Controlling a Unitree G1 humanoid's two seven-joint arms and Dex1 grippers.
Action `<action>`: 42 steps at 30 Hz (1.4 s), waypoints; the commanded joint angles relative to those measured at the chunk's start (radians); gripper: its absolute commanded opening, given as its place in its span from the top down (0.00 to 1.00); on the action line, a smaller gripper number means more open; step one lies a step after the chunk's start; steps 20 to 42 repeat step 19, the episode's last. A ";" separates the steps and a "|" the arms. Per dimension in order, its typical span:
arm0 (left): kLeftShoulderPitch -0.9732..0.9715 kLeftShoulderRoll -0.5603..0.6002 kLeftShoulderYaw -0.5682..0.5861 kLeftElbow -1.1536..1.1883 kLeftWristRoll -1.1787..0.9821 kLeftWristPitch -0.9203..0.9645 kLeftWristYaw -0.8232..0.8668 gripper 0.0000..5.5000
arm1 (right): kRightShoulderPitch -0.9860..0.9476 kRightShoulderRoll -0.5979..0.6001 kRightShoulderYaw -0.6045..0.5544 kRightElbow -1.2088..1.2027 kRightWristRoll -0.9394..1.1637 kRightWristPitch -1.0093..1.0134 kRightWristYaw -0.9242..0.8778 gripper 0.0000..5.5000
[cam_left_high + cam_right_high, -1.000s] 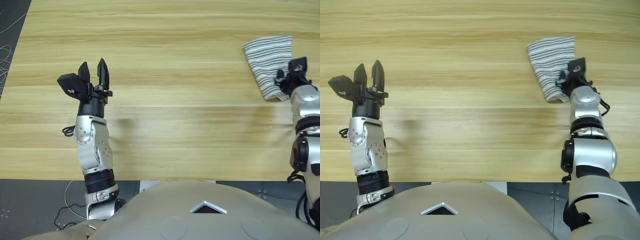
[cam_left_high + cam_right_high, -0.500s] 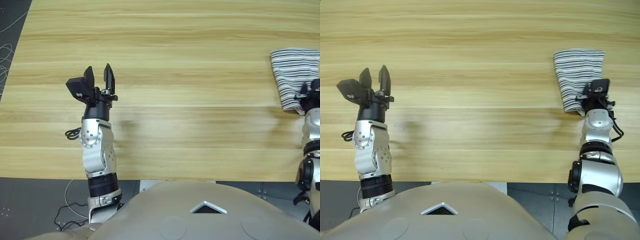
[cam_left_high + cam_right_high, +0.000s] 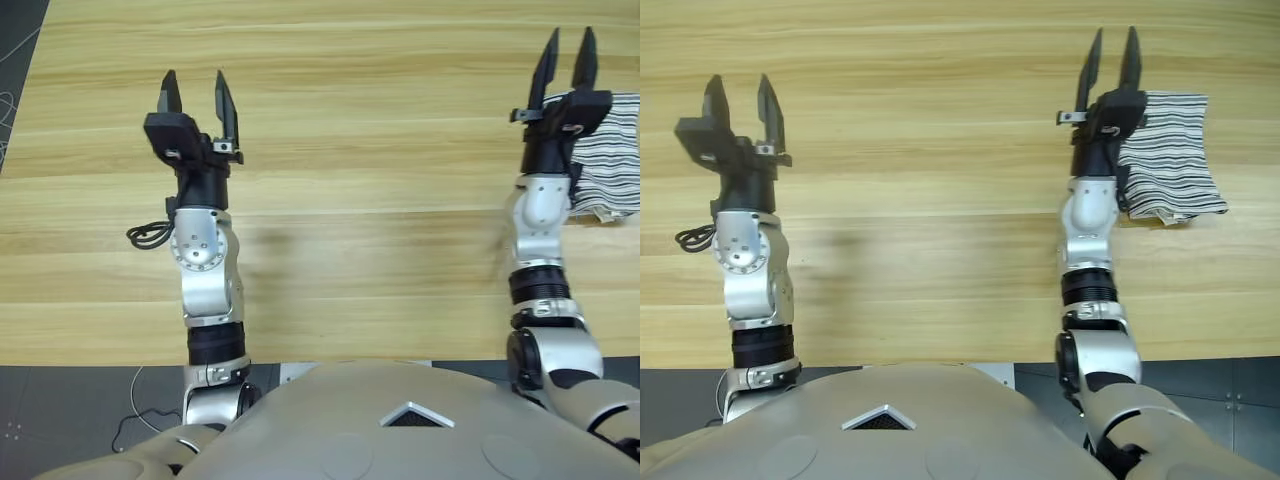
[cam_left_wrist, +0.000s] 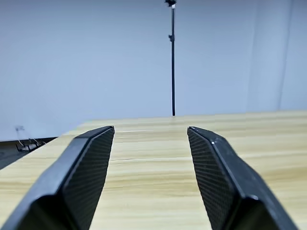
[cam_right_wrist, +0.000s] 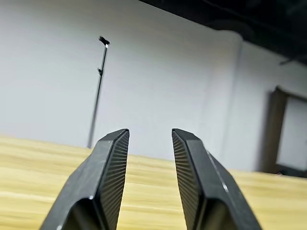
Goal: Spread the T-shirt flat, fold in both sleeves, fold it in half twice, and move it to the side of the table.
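The striped T-shirt (image 3: 1170,155), folded into a small bundle, lies on the wooden table (image 3: 370,150) near its right edge. My right gripper (image 3: 1110,62) is raised just left of the bundle, open and empty, fingers pointing up and away from the cloth. In the right wrist view its fingertips (image 5: 115,153) frame the room beyond the table. My left gripper (image 3: 197,92) is held up over the left part of the table, open and empty, far from the shirt. Its two dark fingers (image 4: 91,163) frame bare wood in the left wrist view.
A thin black stand (image 4: 172,57) rises behind the far table edge. A loose black cable (image 3: 148,235) hangs by the left arm. Bare wood stretches between the two arms.
The right gripper let go of the folded shirt, which now rests at the table's right side, and rose with its fingers open. The left gripper lifted and turned upward.
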 commanded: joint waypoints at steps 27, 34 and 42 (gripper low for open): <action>-0.158 -0.004 -0.074 0.430 0.195 -0.389 0.159 0.48 | -0.075 0.092 0.011 0.288 -0.076 -0.199 0.082 0.70; -0.158 -0.004 -0.074 0.430 0.195 -0.389 0.159 0.48 | -0.075 0.092 0.011 0.288 -0.076 -0.199 0.082 0.70; -0.158 -0.004 -0.074 0.430 0.195 -0.389 0.159 0.48 | -0.075 0.092 0.011 0.288 -0.076 -0.199 0.082 0.70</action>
